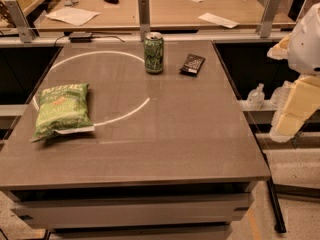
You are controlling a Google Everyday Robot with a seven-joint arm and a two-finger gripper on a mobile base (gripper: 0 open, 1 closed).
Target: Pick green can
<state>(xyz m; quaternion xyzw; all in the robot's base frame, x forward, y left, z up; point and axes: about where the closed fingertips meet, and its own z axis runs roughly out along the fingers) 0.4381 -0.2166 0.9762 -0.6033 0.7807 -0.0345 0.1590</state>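
Note:
The green can (154,53) stands upright at the far middle of the grey table (165,149), green with mottled print and a silver top rim. My gripper (289,120) is at the right edge of the view, beyond the table's right side, a pale yellow and white shape hanging under the white arm (307,41). It is well to the right of the can and nearer the camera, touching nothing.
A green chip bag (62,110) lies flat at the table's left. A small dark packet (192,64) lies just right of the can. A white ring (95,86) is marked on the tabletop. A plastic bottle (255,97) sits on a ledge to the right. A wooden desk (165,9) with papers stands behind.

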